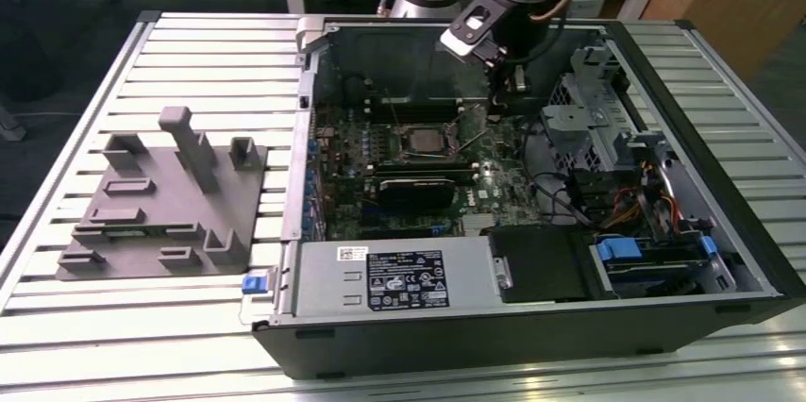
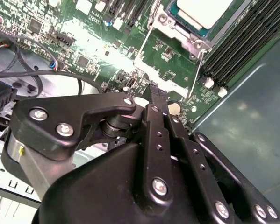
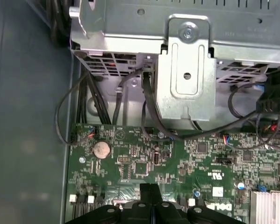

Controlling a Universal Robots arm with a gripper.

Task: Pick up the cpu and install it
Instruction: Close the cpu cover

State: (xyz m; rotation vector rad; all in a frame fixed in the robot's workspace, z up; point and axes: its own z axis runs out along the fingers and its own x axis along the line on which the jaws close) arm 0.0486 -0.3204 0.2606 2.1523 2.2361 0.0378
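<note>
The cpu (image 2: pixel 203 10), a pale silvery square, lies in the motherboard socket (image 1: pixel 424 141) inside the open computer case (image 1: pixel 705 232); the socket's metal frame and lever stand around it. My gripper (image 1: pixel 511 98) hangs over the motherboard, just to the exterior view's right of the socket and apart from the cpu. In both wrist views its black fingers (image 2: pixel 154 93) are pressed together with nothing between them. The gripper (image 3: pixel 150 190) points down at the green board near a coin battery (image 3: pixel 101 149).
A grey fixture (image 1: pixel 158 199) stands on the slatted table at the exterior view's left. Inside the case are a power supply with a white label (image 1: pixel 391 275), a metal drive cage (image 3: pixel 186 70), black cables (image 3: pixel 149 112) and memory slots (image 2: pixel 242 42).
</note>
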